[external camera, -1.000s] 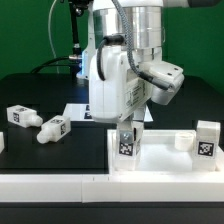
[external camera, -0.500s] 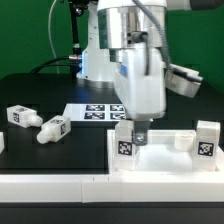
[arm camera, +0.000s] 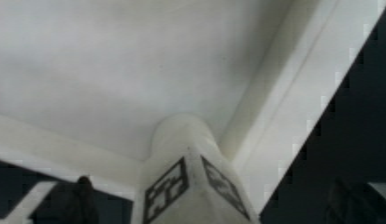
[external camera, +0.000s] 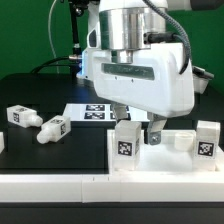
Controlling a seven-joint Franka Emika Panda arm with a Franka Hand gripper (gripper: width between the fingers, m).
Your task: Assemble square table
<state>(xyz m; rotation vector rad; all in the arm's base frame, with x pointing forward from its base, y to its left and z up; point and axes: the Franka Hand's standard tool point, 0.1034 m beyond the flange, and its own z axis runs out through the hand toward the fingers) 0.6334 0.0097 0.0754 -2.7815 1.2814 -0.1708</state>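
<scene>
On the exterior view's left, we see a first loose leg point(external camera: 18, 116) and a second loose leg point(external camera: 50, 128) lying on the black counter point(external camera: 40, 160), with the marker board point(external camera: 92, 112) just behind. Further right lies the square table slab point(external camera: 165, 160), and an upright leg point(external camera: 126, 140) stands at its left corner. The tool point(external camera: 138, 127) hangs over it with fingers apart, holding nothing, and another leg point(external camera: 207, 138) stands near the slab's right edge.

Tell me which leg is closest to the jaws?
The upright leg on the square table, beneath the open jaws. Another leg stands at the exterior view's right; two legs lie on the black table.
</scene>
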